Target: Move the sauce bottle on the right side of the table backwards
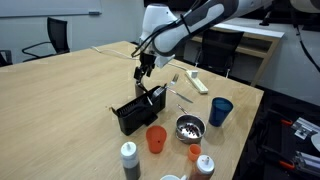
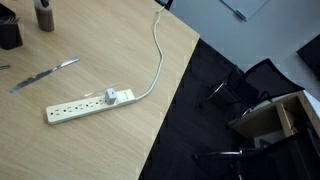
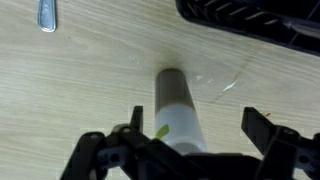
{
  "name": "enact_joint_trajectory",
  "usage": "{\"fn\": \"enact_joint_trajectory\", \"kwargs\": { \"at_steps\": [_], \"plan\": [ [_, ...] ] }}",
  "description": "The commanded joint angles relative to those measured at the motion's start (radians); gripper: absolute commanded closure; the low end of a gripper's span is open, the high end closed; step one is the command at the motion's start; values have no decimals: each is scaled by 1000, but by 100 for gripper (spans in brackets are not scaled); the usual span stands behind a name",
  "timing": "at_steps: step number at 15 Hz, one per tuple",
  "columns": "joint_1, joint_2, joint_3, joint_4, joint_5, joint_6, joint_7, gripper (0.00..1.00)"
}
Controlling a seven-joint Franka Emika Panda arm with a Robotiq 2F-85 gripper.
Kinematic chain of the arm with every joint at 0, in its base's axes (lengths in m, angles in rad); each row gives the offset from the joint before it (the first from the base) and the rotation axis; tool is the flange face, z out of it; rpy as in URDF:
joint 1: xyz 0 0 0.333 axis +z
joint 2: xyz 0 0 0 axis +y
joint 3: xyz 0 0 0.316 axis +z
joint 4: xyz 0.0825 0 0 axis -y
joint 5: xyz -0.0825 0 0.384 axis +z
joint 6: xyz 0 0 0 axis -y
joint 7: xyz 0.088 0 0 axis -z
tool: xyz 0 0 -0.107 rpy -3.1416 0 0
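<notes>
In the wrist view the sauce bottle (image 3: 178, 112) stands on the light wooden table (image 3: 70, 80), seen from above, pale with a greyish bottom. My gripper (image 3: 195, 128) is open, with a finger on each side of the bottle. The bottle is closer to the left finger and I see no squeeze. In an exterior view the gripper (image 1: 146, 70) hangs over the table (image 1: 60, 100) just behind the black basket (image 1: 137, 112). I cannot make the bottle out clearly there.
A dark blue cup (image 1: 220, 110), metal bowl (image 1: 189, 126), orange cup (image 1: 156, 138), orange white-capped bottle (image 1: 203, 165) and grey bottle (image 1: 129, 158) stand near the front edge. A power strip (image 2: 85, 105) and a metal utensil (image 2: 45, 73) lie on the table. The basket's rim (image 3: 250, 20) is close ahead.
</notes>
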Motion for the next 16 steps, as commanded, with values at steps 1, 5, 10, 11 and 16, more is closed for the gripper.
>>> {"fn": "enact_joint_trajectory", "kwargs": {
  "at_steps": [1, 5, 10, 11, 16],
  "plan": [
    [6, -139, -25, -134, 2, 2, 39, 0],
    [-13, -339, -9, -292, 29, 12, 61, 0],
    [-46, -642, 16, -562, 104, -108, 86, 0],
    [-20, -529, -4, -427, 46, -69, 102, 0],
    [-35, -639, 8, -556, 79, -114, 101, 0]
  ]
}}
